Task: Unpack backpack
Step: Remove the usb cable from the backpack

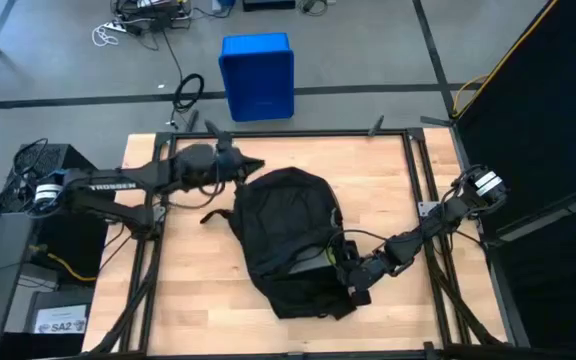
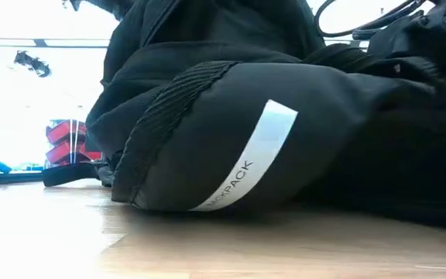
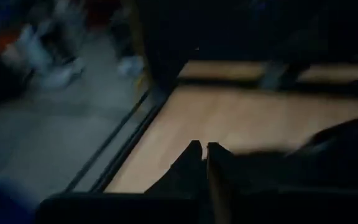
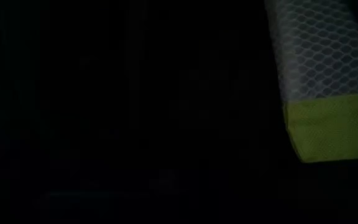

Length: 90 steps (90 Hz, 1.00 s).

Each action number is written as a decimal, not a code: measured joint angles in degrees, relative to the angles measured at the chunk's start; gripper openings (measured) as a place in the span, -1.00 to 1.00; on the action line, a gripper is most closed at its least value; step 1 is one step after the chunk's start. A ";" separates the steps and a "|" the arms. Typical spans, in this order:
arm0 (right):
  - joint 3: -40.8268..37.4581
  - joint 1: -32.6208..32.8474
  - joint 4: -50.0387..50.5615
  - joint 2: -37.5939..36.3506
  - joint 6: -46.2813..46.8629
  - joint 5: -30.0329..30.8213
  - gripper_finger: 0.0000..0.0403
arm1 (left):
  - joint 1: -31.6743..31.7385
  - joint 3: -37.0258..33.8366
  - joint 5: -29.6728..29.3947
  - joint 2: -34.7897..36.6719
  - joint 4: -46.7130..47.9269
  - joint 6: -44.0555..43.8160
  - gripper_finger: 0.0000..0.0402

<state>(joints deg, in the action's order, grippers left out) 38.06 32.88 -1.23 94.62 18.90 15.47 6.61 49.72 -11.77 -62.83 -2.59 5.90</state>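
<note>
High view: soft, rounded black fabric backpack (image 1: 286, 240) on pale wood table (image 1: 388, 170); both jaws' state unclear.

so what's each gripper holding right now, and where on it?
Left gripper: fingers nearly shut on nothing, beside the backpack's top. Right gripper: reaching into the bag's side; any hold cannot be told.
</note>
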 joint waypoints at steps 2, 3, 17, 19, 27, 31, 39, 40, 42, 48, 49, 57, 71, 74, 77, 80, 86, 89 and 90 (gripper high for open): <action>0.02 -0.06 -0.01 -0.03 -0.02 0.02 -1.00 | -1.49 0.06 0.32 -0.03 -0.97 0.75 -1.00; 0.02 -0.08 -0.03 -0.03 -0.04 0.02 -1.00 | -2.19 0.06 0.48 -0.07 -1.37 1.25 -1.00; 0.02 -0.29 -0.28 -0.05 0.34 0.06 -1.00 | -14.14 -0.09 -9.48 -0.41 -2.13 6.04 -1.00; 0.02 -0.30 -0.37 -0.05 0.35 0.17 -1.00 | -16.00 -0.09 -12.34 -0.40 -2.16 6.15 -1.00; 0.02 -0.33 -0.47 -0.05 0.37 0.26 -1.00 | -23.04 -0.07 -21.13 -1.51 -2.00 6.17 -1.00; 0.02 -0.33 -0.47 -0.05 0.37 0.31 -1.00 | -26.33 -0.07 -23.16 -2.69 -1.91 6.13 -1.00; 0.04 -0.33 -0.56 -0.05 0.39 0.80 -1.00 | -31.85 -0.07 -27.00 -5.66 -2.69 6.09 -1.00; 0.04 -0.33 -0.60 -0.05 0.39 0.92 -1.00 | -32.43 -0.07 -27.63 -6.02 -3.00 6.05 -1.00; 0.03 -0.37 -0.66 -0.05 0.39 1.09 -1.00 | -33.64 -0.07 -28.75 -6.80 -3.44 5.99 -1.00; 0.04 -0.59 -0.74 -0.05 0.56 1.29 -1.00 | -36.65 -0.07 -31.46 -9.06 -4.72 5.96 -1.00; 0.04 -0.61 -0.75 -0.05 0.63 1.29 -1.00 | -37.06 -0.07 -31.73 -9.47 -4.97 5.98 -1.00; 0.07 -0.66 -0.77 -0.05 1.03 1.49 -1.00 | -39.34 -0.07 -32.27 -11.87 -7.84 6.50 -1.00; 0.07 -0.74 -0.77 -0.08 1.05 1.47 -1.00 | -41.74 1.10 -32.42 -12.85 -10.91 8.87 -0.97; 0.07 -0.75 -0.77 -0.08 1.05 1.46 -1.00 | -42.16 1.93 -32.74 -12.89 -8.48 9.26 -0.95; 0.07 -0.76 -0.77 -0.08 1.05 1.46 -1.00 | -42.61 3.18 -33.75 -13.33 -5.49 9.10 -0.91; 0.09 -0.76 -0.77 -0.08 1.05 1.46 -1.00 | -42.89 4.90 -34.43 -14.36 -2.61 8.66 -0.86; 0.09 -0.78 -0.77 -0.10 1.15 1.42 -1.00 | -43.91 9.22 -36.28 -17.20 2.64 8.51 -0.74; 0.09 -0.83 -0.77 -0.10 1.33 1.42 -1.00 | -44.31 11.52 -37.68 -18.94 5.61 8.51 -0.67; 0.09 -0.86 -0.77 -0.10 1.41 1.42 -1.00 | -44.40 12.32 -38.10 -19.55 6.55 8.52 -0.65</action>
<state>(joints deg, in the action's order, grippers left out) 38.15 32.02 -2.00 94.52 20.31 16.88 -37.79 62.04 -49.87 -82.38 3.96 14.42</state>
